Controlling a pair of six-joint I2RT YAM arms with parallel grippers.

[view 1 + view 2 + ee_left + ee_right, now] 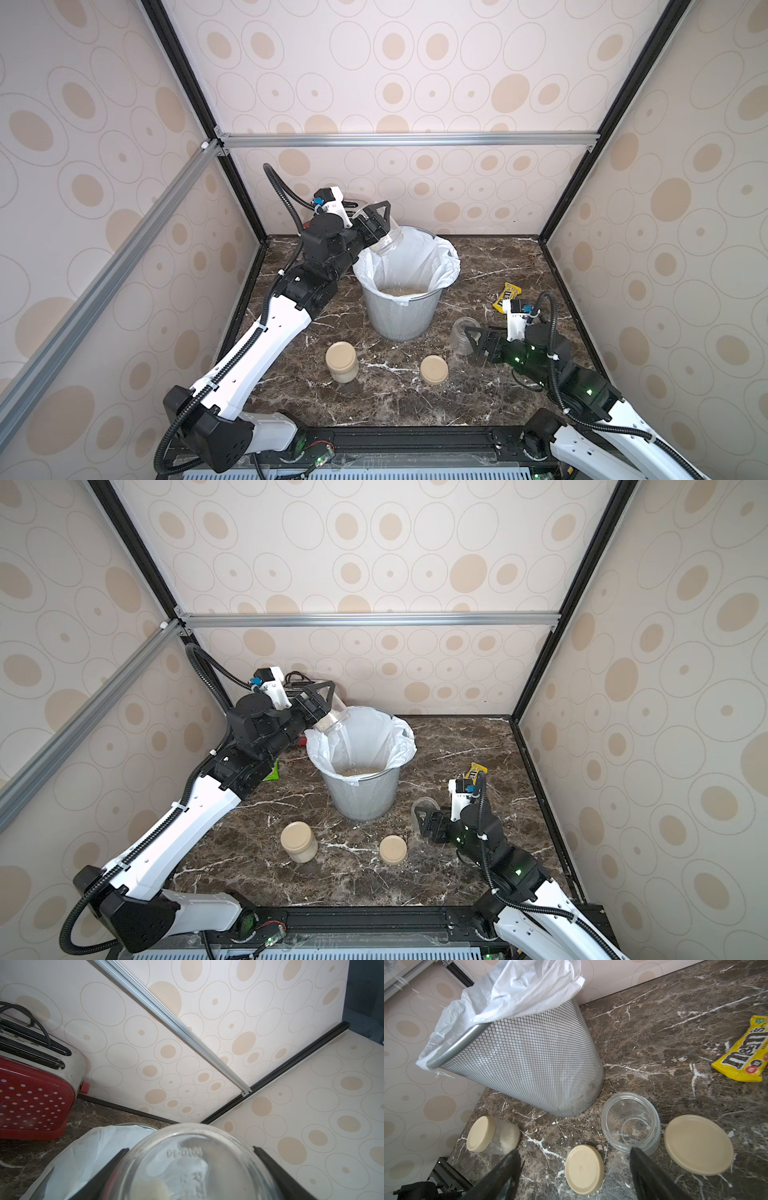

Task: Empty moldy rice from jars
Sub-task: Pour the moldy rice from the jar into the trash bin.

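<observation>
Jar partly cropped, gripped by left end effector; right end effector agape.

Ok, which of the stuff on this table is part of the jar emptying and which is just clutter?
Job:
tilted jar over the bin
rice in the bin
sealed jar with rice
empty open jar
loose lid
second loose lid

Lying about:
M&M's bag
red toaster
green packet
</observation>
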